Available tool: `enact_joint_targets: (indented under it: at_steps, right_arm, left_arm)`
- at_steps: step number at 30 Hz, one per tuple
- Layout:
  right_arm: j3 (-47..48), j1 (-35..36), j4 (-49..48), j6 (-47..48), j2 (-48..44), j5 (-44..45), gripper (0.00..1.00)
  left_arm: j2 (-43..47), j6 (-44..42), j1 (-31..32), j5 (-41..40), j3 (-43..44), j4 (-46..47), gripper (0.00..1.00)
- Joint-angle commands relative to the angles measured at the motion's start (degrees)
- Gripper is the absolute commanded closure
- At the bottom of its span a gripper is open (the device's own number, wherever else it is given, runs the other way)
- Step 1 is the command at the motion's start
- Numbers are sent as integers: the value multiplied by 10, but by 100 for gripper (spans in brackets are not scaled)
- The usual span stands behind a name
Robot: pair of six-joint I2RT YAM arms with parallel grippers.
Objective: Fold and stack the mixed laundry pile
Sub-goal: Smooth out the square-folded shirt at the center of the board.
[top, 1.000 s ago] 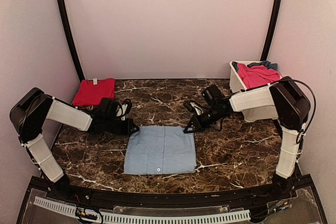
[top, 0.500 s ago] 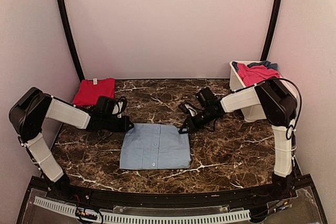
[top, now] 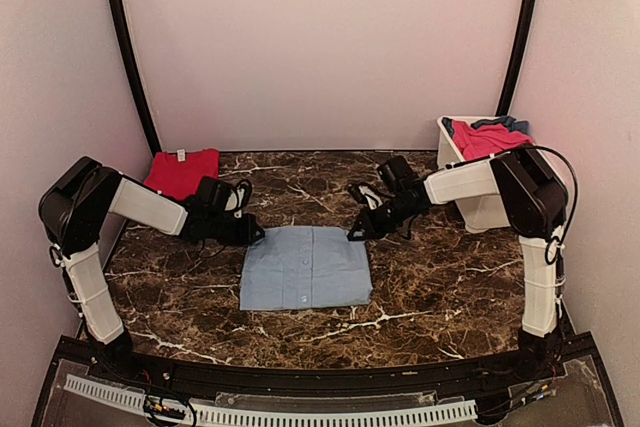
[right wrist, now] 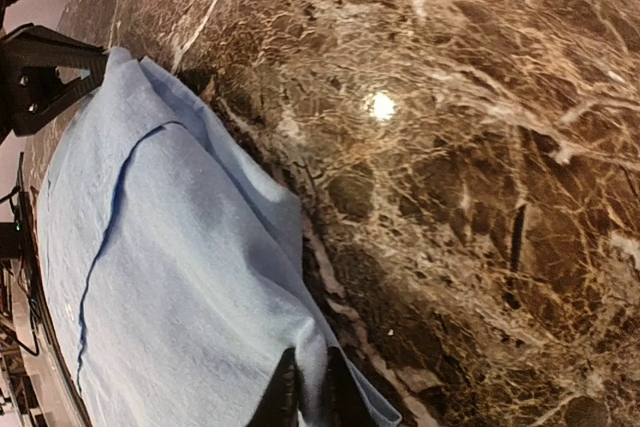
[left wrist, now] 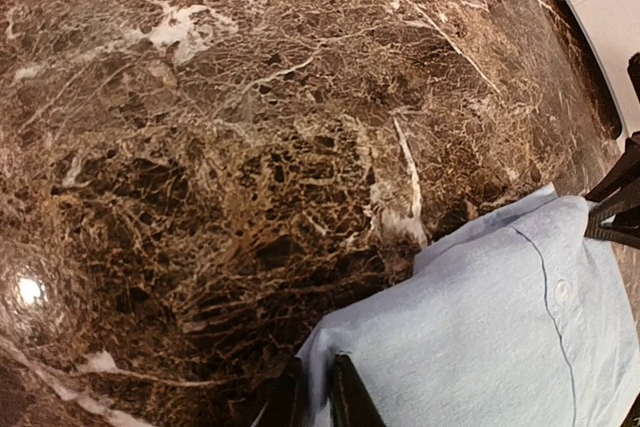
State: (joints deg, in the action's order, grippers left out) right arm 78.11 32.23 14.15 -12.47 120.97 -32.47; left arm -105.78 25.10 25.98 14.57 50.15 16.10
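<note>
A folded light-blue shirt lies flat on the marble table, buttons up. My left gripper is shut on its far left corner; the left wrist view shows the cloth pinched between the fingers. My right gripper is shut on the far right corner; the right wrist view shows the shirt pinched there. A folded red garment lies at the far left. Pink-red and darker blue pieces sit in the white tub at the far right.
The dark marble table ends at a black front rail. Black frame posts stand at the back left and back right. Pale walls close in on three sides.
Both grippers have dragged the blue shirt across the table, first to the left, then back right and away from the near edge. The left arm has stretched further out.
</note>
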Motion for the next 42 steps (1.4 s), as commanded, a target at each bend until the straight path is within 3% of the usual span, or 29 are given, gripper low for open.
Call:
enact_joint_targets:
  at_steps: [1,4,6,7,9,10,11,12,19,25,29,34,42]
  right_arm:
    - [23,-6,34,5,-12,13,80]
    - [51,-6,54,4,-39,10,56]
    - [70,-6,73,8,-58,15,43]
    - [80,-6,83,10,-66,18,38]
    - [93,-7,101,13,-84,20,30]
    - [94,-7,107,13,-95,19,26]
    - [92,-7,111,11,-107,17,24]
    - [90,-7,115,11,-120,13,21]
    - [2,21,104,-29,-243,-27,11]
    - [-155,98,-27,-145,-325,-87,10]
    - [-223,171,-156,-228,-301,-112,10]
    - [-238,224,-261,-278,-222,-124,11]
    - [-266,209,-366,-302,-129,-144,11]
  left_arm:
    - [5,3,-4,3,20,-27,83]
    - [36,-5,-5,-21,35,-68,70]
    - [70,-4,-9,-44,43,-95,53]
    - [97,-3,-14,-48,43,-107,38]
    - [136,-6,-20,-59,44,-126,21]
    - [150,-13,-22,-60,46,-133,18]
    - [173,-17,-23,-59,52,-150,6]
    - [185,-22,-23,-57,57,-162,4]
    - [283,-5,4,65,33,-197,1]
    - [313,47,87,131,-28,-156,1]
    - [316,112,112,159,-90,-68,1]
    - [267,149,122,165,-119,-11,1]
    - [171,193,105,150,-143,64,1]
